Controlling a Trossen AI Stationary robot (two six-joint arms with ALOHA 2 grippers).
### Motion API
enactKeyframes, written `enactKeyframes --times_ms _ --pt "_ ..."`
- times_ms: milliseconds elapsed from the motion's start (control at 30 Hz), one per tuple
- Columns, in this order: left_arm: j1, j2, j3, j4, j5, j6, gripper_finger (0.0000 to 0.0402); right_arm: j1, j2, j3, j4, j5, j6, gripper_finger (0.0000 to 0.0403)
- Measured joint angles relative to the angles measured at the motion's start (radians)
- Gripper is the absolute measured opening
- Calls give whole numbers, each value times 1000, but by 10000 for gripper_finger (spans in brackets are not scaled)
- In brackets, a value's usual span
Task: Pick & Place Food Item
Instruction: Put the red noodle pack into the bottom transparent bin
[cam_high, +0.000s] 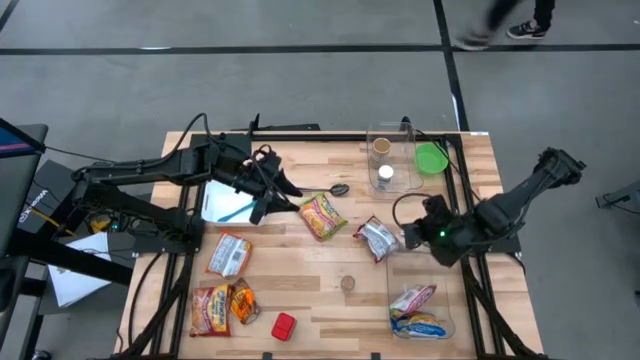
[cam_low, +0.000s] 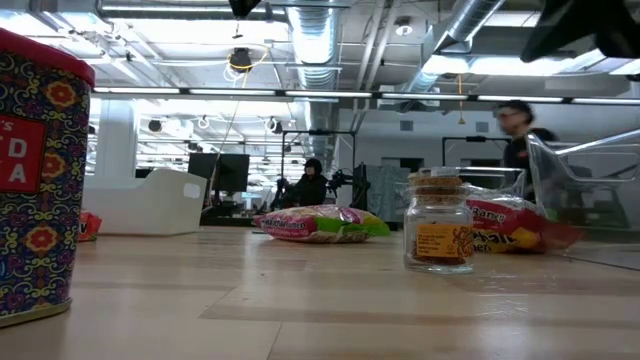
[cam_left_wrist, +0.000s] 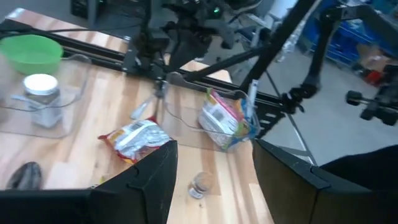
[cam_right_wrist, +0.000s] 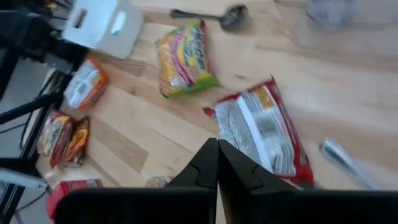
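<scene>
Landmark: the silver-and-red snack packet (cam_high: 377, 238), lying flat near mid-table, its long axis running diagonally across the boards. Right gripper (cam_high: 412, 237): fingers pressed fully together, nothing held, hanging just beside the packet's edge on the side toward the table's right rim; the right wrist view looks down on the same packet (cam_right_wrist: 261, 132) immediately ahead of the closed tips, so this arm is judged much the nearer for a pick, though its fingers would have to part first. Left gripper (cam_high: 270, 192): fingers parted about halfway, empty, well apart from the landmark on its left-arm side, past the yellow-green noodle packet (cam_high: 322, 215), which lies between the two. A spoon (cam_high: 332, 189) rests just beyond that noodle packet. Containers: clear bin (cam_high: 445, 312), on the front side of the landmark, holds a bagged food item (cam_high: 416, 300) with blue and yellow showing; a second clear bin (cam_high: 372, 178), on the far side, holds a white-capped jar (cam_high: 385, 174) and a brown-topped jar (cam_high: 381, 147), with a green bowl (cam_high: 431, 158) at its right. White box (cam_high: 222, 202) sits beneath the left arm. Small cork-lidded jar (cam_high: 347, 283) stands alone, front-left of the landmark. Loose packets (cam_high: 228, 253) and a red tin (cam_high: 284, 326) lie far off toward the front-left corner.
</scene>
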Motion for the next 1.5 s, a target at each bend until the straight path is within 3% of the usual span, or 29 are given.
enactKeyframes --times_ms 233,633,867,1133,1367,1500 --pt "0 0 0 1 -115 -40 204 -59 -114 0 9 -27 -232 9" --pt "-19 0 0 37 -271 -117 204 -369 -329 0 -307 -354 -357 133" --pt "-19 0 0 108 -295 -131 204 -582 -349 0 -374 -503 -480 138" --pt "-19 0 0 125 -295 -131 204 -758 -212 0 -220 -677 -795 122" --pt "-32 0 0 125 -294 -131 204 -852 2 0 -83 -821 -988 154" --pt "-44 0 0 125 -294 -130 204 -861 101 0 33 -913 -1009 170"
